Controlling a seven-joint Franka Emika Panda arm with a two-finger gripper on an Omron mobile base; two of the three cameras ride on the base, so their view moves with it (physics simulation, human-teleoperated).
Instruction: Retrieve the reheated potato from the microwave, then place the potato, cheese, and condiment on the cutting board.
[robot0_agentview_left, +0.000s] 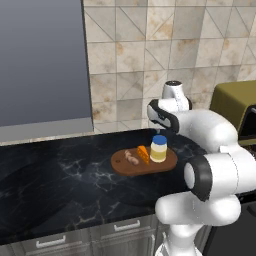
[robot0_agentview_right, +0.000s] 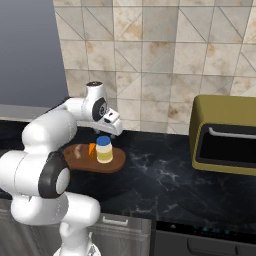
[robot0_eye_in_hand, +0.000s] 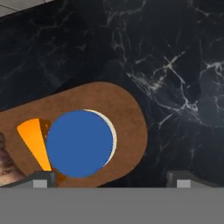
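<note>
Reddish-brown wood marks the cutting board (robot0_agentview_left: 120, 166), a flat rounded oval lying on a black marbled worktop (robot0_agentview_left: 60, 185) in front of a tiled wall. Three small things sit together on it. The potato (robot0_agentview_left: 131, 158), a tan-brown lump, lies toward the board's left side in the left base view. The cheese (robot0_agentview_left: 144, 154), an orange wedge, is just beside it. The condiment (robot0_agentview_left: 159, 149), a pale yellowish bottle with a blue cap, stands upright on the right part of the board, close against the cheese. The white robot arm reaches over the board, and its claw (robot0_eye_in_hand: 111, 180) hangs directly above the bottle, looking straight down on the blue cap. The two dark finger tips stand wide apart, released, with nothing between them. An olive-yellow toaster oven (robot0_agentview_right: 227, 135) sits farther right on the worktop, well apart from the board. Judging by how things lie, all three items are on the board. The next move likely calls for lowering the open claw toward the bottle without knocking it over.
</note>
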